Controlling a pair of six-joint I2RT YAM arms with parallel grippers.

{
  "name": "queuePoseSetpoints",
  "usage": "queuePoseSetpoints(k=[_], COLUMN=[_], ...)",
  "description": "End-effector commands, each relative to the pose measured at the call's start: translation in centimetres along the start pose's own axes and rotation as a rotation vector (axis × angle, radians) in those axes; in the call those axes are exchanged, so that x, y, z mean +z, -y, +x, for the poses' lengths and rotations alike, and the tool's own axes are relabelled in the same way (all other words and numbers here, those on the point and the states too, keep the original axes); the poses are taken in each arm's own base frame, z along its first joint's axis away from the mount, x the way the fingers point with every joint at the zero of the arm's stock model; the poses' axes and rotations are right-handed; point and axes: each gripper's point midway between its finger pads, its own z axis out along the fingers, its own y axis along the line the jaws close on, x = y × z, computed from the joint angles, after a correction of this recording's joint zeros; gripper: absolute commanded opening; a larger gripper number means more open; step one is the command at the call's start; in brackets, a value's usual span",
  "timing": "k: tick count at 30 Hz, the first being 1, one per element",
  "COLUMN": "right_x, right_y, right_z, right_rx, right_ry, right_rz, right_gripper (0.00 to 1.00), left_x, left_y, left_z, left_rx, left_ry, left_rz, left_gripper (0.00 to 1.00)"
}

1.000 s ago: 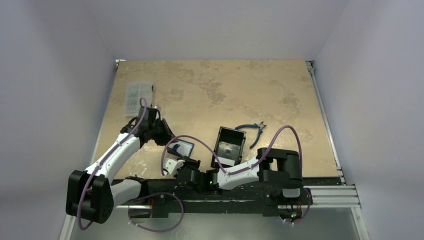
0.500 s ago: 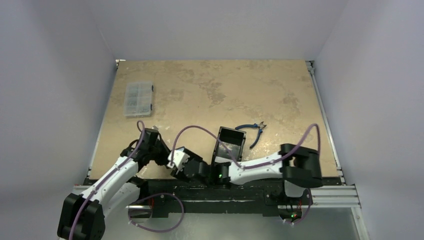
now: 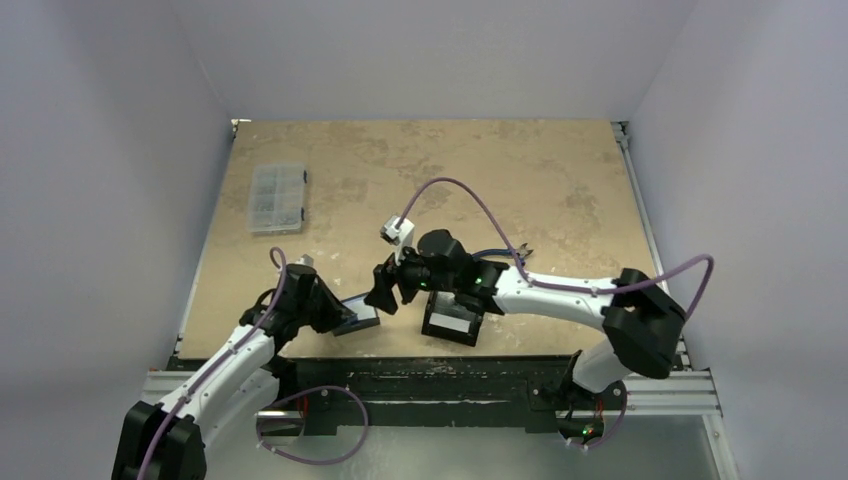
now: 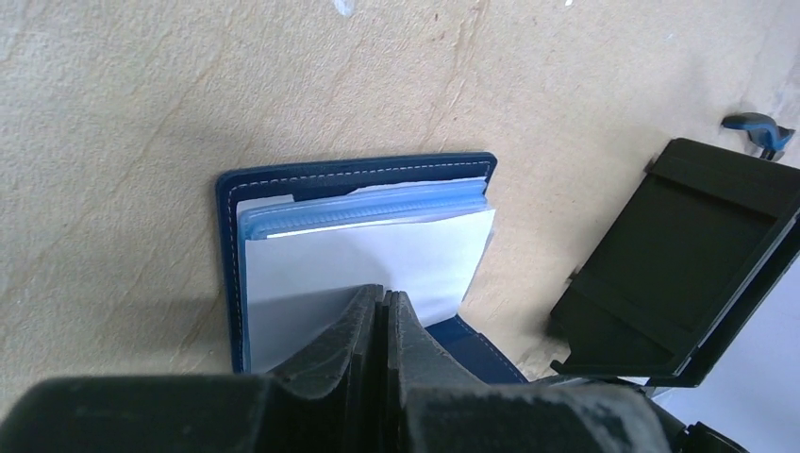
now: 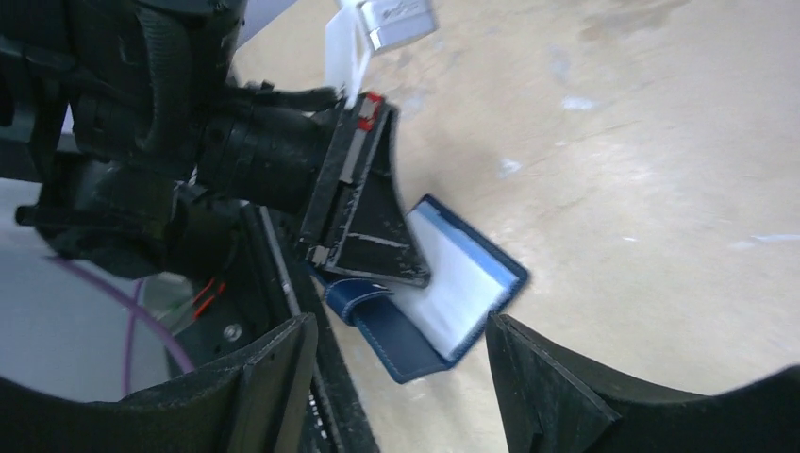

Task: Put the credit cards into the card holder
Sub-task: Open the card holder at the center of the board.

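Holding step: the left pincer (image 4: 385,297), clenched, presses its tips on the open card holder (image 4: 358,255) directly under it. The right pincer (image 5: 396,354) hangs released, empty, above the holder; next it probably must go back down to the holder and close there.

Card holder (image 3: 364,322): a small navy-blue folding wallet with pale stitching along its border, lying open on the table (image 3: 500,170) close to the near edge, at about 7 o'clock from the table's centre. Inside, a stack of translucent light-blue sleeves (image 4: 377,203) is topped by a plain white leaf (image 4: 396,255).
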Motion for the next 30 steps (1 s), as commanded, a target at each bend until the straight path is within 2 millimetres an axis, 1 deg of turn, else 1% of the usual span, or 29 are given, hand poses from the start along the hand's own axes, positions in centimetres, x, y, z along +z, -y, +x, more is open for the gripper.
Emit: queuePoseSetpoints(k=[1, 2, 4, 7, 11, 13, 15, 17, 18, 19, 20, 21, 22, 24, 25, 27, 30], right_x=[1.4, 1.9, 3.1, 4.5, 5.3, 5.3, 5.2, 5.4, 5.7, 5.7, 5.8, 5.8, 5.7, 5.3, 4.9, 3.9, 3.0], right_y=[-4.6, -4.6, -3.8, -3.8, -4.4, -4.8, -5.0, -5.0, -4.1, -4.4, -3.9, -3.3, -2.0, -0.8, -0.3, 0.5, 1.3], right_z=[1.8, 2.3, 3.3, 4.4, 7.0, 8.3, 9.5, 10.6, 11.2, 11.5, 11.8, 11.8, 11.6, 10.4, 9.8, 7.8, 5.6], right_rx=[0.024, 0.019, -0.004, 0.003, 0.02, 0.017, 0.009, -0.032, -0.076, -0.113, -0.166, -0.216, -0.258, -0.294, -0.295, -0.288, -0.306], right_ry=[-0.154, -0.175, -0.209, -0.25, -0.304, -0.329, -0.337, -0.336, -0.322, -0.314, -0.291, -0.259, -0.221, -0.164, -0.143, -0.087, -0.033], right_rz=[-0.309, -0.318, -0.302, -0.329, -0.366, -0.374, -0.36, -0.307, -0.23, -0.203, -0.129, -0.053, 0.061, 0.188, 0.236, 0.319, 0.395], right_gripper=[0.73, 0.72, 0.68, 0.58, 0.42, 0.33, 0.24, 0.17, 0.11, 0.08, 0.0, 0.0, 0.0, 0.0, 0.0, 0.0, 0.0], left_x=[0.0, 0.1, 0.3, 0.5, 0.3, 0.0, -0.4, -0.8, -1.0, -1.3, -1.5, -1.8, -2.1, -2.6, -2.9, -3.5, -4.1], left_y=[-0.1, -0.2, -0.4, -0.6, -0.3, 0.1, 0.9, 1.9, 2.3, 2.9, 3.3, 3.8, 4.1, 4.8, 5.0, 5.3, 6.2], left_z=[-0.2, -0.1, 0.1, 0.2, -0.1, -0.6, -1.1, -1.6, -1.9, -2.2, -2.6, -3.0, -3.4, -4.3, -4.8, -5.7, -6.7], left_rx=[-0.014, -0.016, -0.019, -0.024, -0.026, -0.019, -0.016, -0.021, -0.027, -0.03, -0.027, -0.023, -0.021, -0.005, 0.002, 0.02, 0.042], left_ry=[0.032, 0.028, 0.018, 0.014, 0.03, 0.047, 0.059, 0.065, 0.068, 0.075, 0.081, 0.089, 0.097, 0.117, 0.126, 0.148, 0.164], left_rz=[0.004, -0.001, -0.005, -0.007, 0.004, 0.006, 0.018, 0.036, 0.039, 0.043, 0.048, 0.051, 0.046, 0.039, 0.032, 0.015, 0.013], left_gripper=[0.0, 0.0, 0.0, 0.0, 0.0, 0.0, 0.06, 0.2, 0.26, 0.32, 0.36, 0.39, 0.42, 0.44, 0.45, 0.46, 0.48])
